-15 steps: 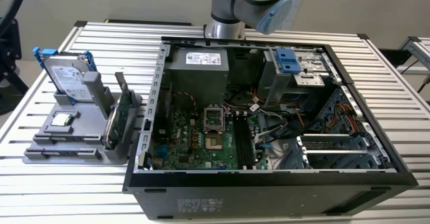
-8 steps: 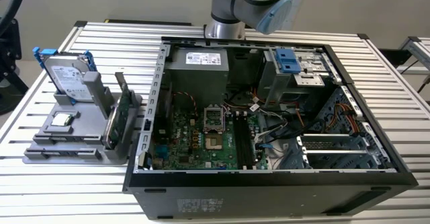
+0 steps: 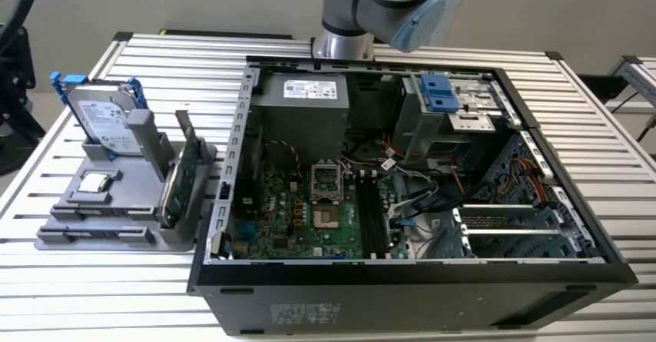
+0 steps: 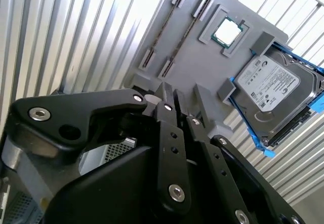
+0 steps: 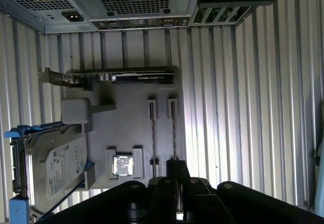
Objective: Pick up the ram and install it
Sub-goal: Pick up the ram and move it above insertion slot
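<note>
Two ram sticks stand on edge, side by side, in slots of a grey holder point(image 5: 126, 128). In the first wrist view they are thin dark lines, one ram point(image 5: 173, 133) running under my fingertips and the other point(image 5: 152, 133) beside it. The second wrist view shows the same ram point(image 4: 186, 37) and its neighbour point(image 4: 162, 29). My gripper point(image 5: 172, 176) point(image 4: 177, 100) hangs above the near end of the holder, clear of it. Its black fingers point(image 4: 166, 114) are drawn close together with nothing between them.
The holder point(image 3: 123, 204) also carries a silver hard drive with blue rails point(image 3: 103, 115) point(image 5: 53, 168), a processor chip point(image 5: 122, 165) point(image 4: 226, 31) and an upright green expansion card point(image 3: 183, 169) point(image 5: 121, 76). The open computer case point(image 3: 410, 280) lies at the exterior view's right, its black memory slots point(image 3: 371, 211) exposed.
</note>
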Controlling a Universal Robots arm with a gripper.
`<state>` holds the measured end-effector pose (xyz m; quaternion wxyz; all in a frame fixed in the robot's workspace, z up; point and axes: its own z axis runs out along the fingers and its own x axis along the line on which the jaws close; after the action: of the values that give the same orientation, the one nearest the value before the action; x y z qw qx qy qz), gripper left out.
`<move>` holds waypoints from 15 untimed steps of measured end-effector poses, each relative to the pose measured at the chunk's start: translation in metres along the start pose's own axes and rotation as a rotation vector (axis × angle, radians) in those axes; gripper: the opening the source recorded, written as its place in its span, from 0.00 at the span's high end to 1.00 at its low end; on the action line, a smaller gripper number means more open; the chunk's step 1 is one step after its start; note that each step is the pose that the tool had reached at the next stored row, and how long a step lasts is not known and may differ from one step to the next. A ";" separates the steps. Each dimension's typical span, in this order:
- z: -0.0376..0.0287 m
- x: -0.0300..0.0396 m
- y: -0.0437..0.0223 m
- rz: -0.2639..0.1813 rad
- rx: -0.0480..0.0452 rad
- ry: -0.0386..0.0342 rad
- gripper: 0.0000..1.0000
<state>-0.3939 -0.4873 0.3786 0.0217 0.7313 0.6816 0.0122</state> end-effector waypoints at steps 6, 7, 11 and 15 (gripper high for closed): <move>0.0000 0.0000 0.0000 0.000 0.0001 0.0000 0.00; 0.0000 0.0000 0.0000 0.000 0.0000 -0.0001 0.00; 0.0001 0.0000 0.0001 0.001 0.0008 0.0042 0.00; 0.0003 -0.0001 0.0003 0.001 0.0011 0.0060 0.00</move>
<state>-0.3936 -0.4874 0.3784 0.0193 0.7316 0.6814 0.0140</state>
